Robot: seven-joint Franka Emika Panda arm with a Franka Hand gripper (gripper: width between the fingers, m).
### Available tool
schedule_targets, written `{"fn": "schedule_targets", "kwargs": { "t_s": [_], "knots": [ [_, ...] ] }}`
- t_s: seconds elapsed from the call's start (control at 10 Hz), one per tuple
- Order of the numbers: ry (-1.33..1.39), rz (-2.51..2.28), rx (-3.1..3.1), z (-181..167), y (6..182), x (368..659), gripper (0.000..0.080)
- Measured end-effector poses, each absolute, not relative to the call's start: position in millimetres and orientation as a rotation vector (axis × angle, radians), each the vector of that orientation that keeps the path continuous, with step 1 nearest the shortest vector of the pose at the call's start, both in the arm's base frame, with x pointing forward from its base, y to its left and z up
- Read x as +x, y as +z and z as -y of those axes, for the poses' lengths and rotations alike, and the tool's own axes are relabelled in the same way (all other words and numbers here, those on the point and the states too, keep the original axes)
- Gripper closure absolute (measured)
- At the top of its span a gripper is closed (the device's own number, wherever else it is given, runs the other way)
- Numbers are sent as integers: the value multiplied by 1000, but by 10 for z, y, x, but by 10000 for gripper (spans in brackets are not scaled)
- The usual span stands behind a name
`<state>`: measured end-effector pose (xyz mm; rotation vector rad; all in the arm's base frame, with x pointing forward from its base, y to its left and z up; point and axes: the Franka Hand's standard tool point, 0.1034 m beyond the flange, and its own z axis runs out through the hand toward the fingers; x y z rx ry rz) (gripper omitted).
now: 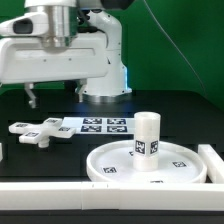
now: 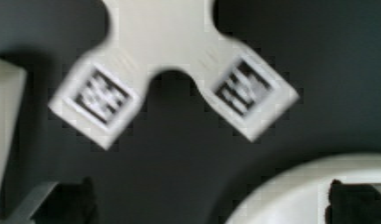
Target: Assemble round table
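The white cross-shaped foot (image 1: 38, 130) lies flat on the dark table at the exterior view's left, tags up. In the wrist view two of its tagged arms (image 2: 169, 70) fill the frame. The large rimmed round disc (image 1: 150, 168) lies at the front right, with the short cylinder leg (image 1: 148, 135) standing upright at its centre. The disc's rim also shows in the wrist view (image 2: 329, 195). My gripper (image 1: 32, 100) hangs above the table just in front of the foot. It is open and empty (image 2: 208, 205), with both dark fingertips (image 2: 62, 200) apart and touching nothing.
The marker board (image 1: 100, 125) lies flat between the foot and the robot's base. Long white bars edge the work area at the front (image 1: 60, 195) and the right (image 1: 212, 165). A white edge (image 2: 0, 95) shows at the wrist view's side.
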<state>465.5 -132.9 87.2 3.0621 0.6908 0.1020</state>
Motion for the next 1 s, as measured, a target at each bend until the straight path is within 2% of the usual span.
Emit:
{"fn": "schedule_targets", "kwargs": {
  "t_s": [0.2,0.5,1.0],
  "knots": [
    [85,-702,3060,1437,806,4594,150],
    [84,-709,3058,1425,799,4596,150],
    [37,-702,3056,1503,567,4463,150]
  ]
}}
